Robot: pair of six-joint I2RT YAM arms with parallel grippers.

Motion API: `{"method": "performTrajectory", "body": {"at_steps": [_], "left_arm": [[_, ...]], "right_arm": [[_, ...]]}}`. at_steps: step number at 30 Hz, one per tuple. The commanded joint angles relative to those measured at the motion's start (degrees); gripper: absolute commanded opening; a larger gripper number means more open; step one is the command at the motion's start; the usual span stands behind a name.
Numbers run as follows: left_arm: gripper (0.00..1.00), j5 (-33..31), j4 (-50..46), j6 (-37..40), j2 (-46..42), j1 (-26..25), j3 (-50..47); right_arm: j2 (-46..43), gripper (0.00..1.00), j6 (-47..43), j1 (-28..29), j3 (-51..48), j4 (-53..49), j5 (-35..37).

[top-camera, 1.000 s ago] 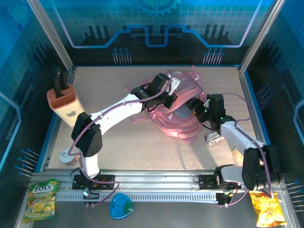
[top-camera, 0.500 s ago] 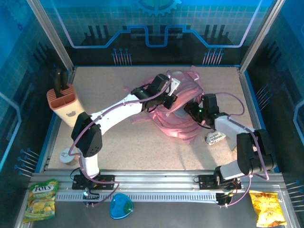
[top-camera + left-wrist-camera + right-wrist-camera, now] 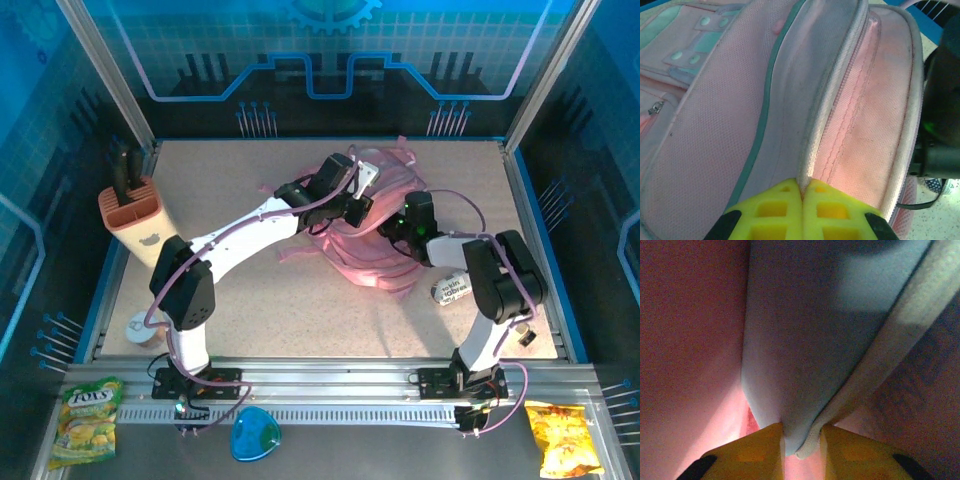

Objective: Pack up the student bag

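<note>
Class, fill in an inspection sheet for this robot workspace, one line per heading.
Surface: speckled beige table, flat.
Job's things: soft pink fabric student bag, crumpled mid-table.
Clutter: peach holder with dark handles at the left edge; printed white packet right of the bag; yellow-green snack bag on the front rail.
Grippers: left gripper shut on the bag's edge fabric; right gripper part open in the bag's opening.
Cables: purple cables run along both arms.
Surroundings: blue panelled enclosure walls.

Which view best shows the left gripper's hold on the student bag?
Left wrist: the left gripper pinches the zipper edge of the student bag close up. Top external shows it small, unclear. Right wrist shows the right gripper still part open at the fabric.
</note>
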Motion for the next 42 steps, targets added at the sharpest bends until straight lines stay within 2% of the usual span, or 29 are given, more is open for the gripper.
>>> {"method": "performTrajectory", "body": {"at_steps": [1, 5, 12, 16, 21, 23, 27, 29, 30, 37, 42], "left_arm": [[0.00, 2.4, 3.5, -1.6, -3.1, 0.0, 1.4], [0.00, 2.1, 3.4, -1.7, -3.0, 0.2, 1.3], [0.00, 2.7, 3.5, -2.3, -2.9, 0.9, 1.1], [0.00, 3.3, 3.3, -2.5, -2.6, 1.1, 0.8], [0.00, 6.1, 2.4, -2.7, -2.1, 1.4, -0.5], [0.08, 8.4, 2.2, -3.6, -2.2, 1.8, -1.4], [0.33, 10.2, 3.5, -6.2, -3.9, 2.5, -5.1], [0.45, 10.2, 4.6, -8.5, -5.1, 3.3, -7.3], [0.47, 10.2, 5.1, -9.7, -5.8, 3.9, -8.5], [0.55, 8.8, 6.2, -23.0, -8.4, 12.0, -16.2], [0.59, 15.9, 10.6, -35.2, -6.5, 19.5, -21.5]], "right_arm": [[3.2, 0.23, 3.3, 0.9, 1.8, 6.4, 0.6], [1.6, 0.27, 3.2, 0.2, 0.2, 6.7, 0.5], [-11.9, 0.45, 1.6, -3.5, -11.8, 4.1, -2.6], [-23.7, 0.52, -2.0, -5.3, -17.6, -8.1, -1.5], [-43.4, 0.63, -8.5, -6.9, -20.3, -33.3, 7.9], [-51.0, 0.66, -11.6, -8.2, -19.4, -42.0, 10.7], [-62.8, 0.73, -15.8, -9.5, -15.8, -53.9, 16.6], [-64.7, 0.77, -17.6, -9.7, -13.5, -56.7, 17.6], [-64.4, 0.78, -18.4, -9.7, -12.2, -57.7, 17.4], [-57.5, 0.82, -20.6, -8.5, -7.9, -56.8, 13.9], [-54.5, 0.87, -19.9, -6.6, -7.6, -54.0, 12.9]]}}
